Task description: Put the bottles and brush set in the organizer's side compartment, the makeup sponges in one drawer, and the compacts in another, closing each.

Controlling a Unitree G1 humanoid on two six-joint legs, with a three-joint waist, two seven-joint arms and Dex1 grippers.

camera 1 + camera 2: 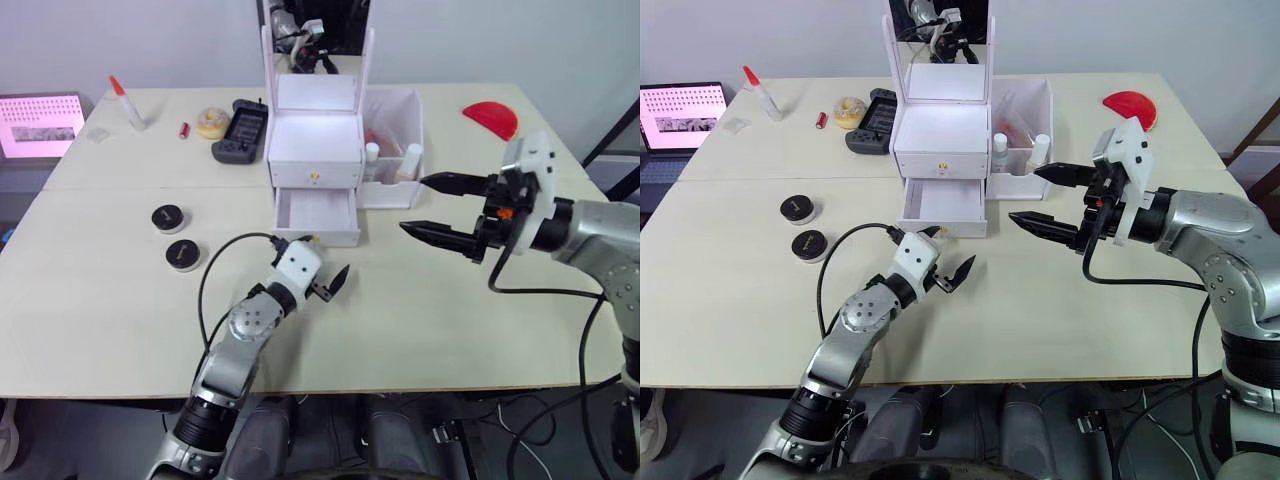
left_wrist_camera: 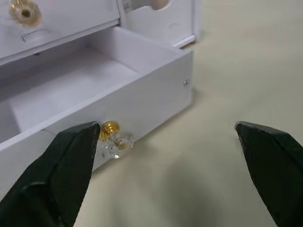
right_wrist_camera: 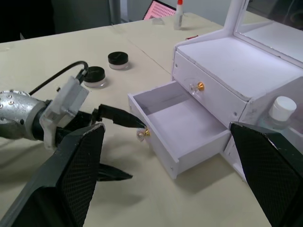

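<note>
The white organizer [image 1: 314, 140] stands mid-table with its upper drawer shut and its lower drawer [image 1: 316, 212] pulled out and empty. Two white-capped bottles [image 1: 371, 153] [image 1: 412, 157] stand in the side compartment [image 1: 397, 192], and something pinkish lies behind them; I cannot tell whether it is the brush set. Two black compacts [image 1: 167, 216] [image 1: 183, 254] lie left of the organizer. The makeup sponges are out of view. My left gripper [image 1: 319, 260] is open, one finger [image 2: 71, 161] beside the lower drawer's gold knob [image 2: 110, 127]. Right of the drawer, my right gripper [image 1: 436, 208] hovers open and empty.
Left of the organizer, toward the back of the table, lie a black handheld device [image 1: 240, 130], a yellowish ring roll [image 1: 211, 121], a small red item [image 1: 184, 129] and a white tube with a red tip [image 1: 127, 102]. A red semicircular object [image 1: 492, 118] sits far right, and a laptop screen [image 1: 40, 125] far left.
</note>
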